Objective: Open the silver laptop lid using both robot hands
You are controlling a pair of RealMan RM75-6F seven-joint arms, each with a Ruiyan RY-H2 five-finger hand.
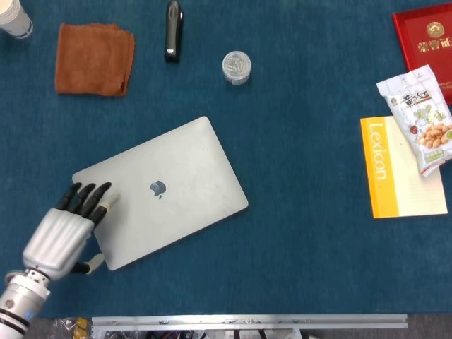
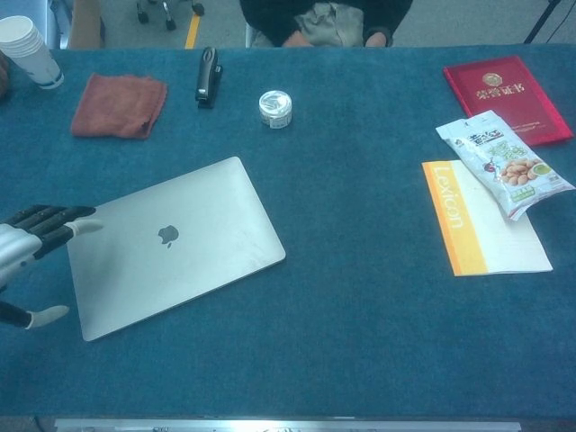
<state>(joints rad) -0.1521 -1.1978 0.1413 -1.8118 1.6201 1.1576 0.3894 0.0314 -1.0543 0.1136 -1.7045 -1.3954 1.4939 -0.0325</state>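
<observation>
The silver laptop lies closed and turned at an angle on the blue table, its logo facing up. My left hand reaches in from the lower left, fingers stretched out and apart over the laptop's left edge, the thumb held out to the side by the near left corner. It holds nothing; whether the fingertips touch the lid is unclear. My right hand appears in neither view.
At the back stand an orange-brown cloth, a black stapler, a small clear jar and paper cups. On the right lie a yellow Lexicon booklet, a snack bag and a red certificate folder.
</observation>
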